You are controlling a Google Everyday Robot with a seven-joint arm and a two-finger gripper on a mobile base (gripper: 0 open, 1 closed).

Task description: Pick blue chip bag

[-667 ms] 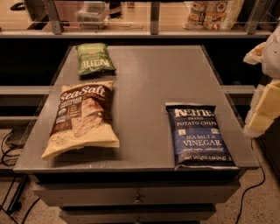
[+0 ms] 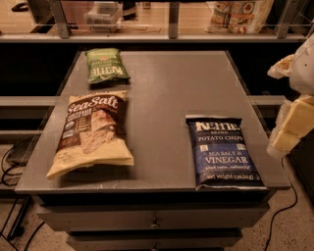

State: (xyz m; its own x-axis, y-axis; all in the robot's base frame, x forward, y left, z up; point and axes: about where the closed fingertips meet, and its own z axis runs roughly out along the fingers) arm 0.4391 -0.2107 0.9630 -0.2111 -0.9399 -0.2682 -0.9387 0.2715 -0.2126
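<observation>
At centre, table [image 2: 167, 83]: grey top, three bags lying flat.
Sea Salt bag [image 2: 93, 132]: brown-and-cream, front left.
Blue chip bag [image 2: 223, 152]: front right, lower end at table edge. Judged light, crinkly, slippery, contents fragile; pinch a crimped seam.
Green Kettle bag [image 2: 105, 63]: far left.
Gripper [image 2: 292, 128]: beside table's right edge, cut off by frame; fully open.

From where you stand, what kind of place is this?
Probably an office snack area: the blue chip bag and a green bag lie on a grey drawer cabinet, more snack packs behind. The gripper hangs beside its right edge.
</observation>
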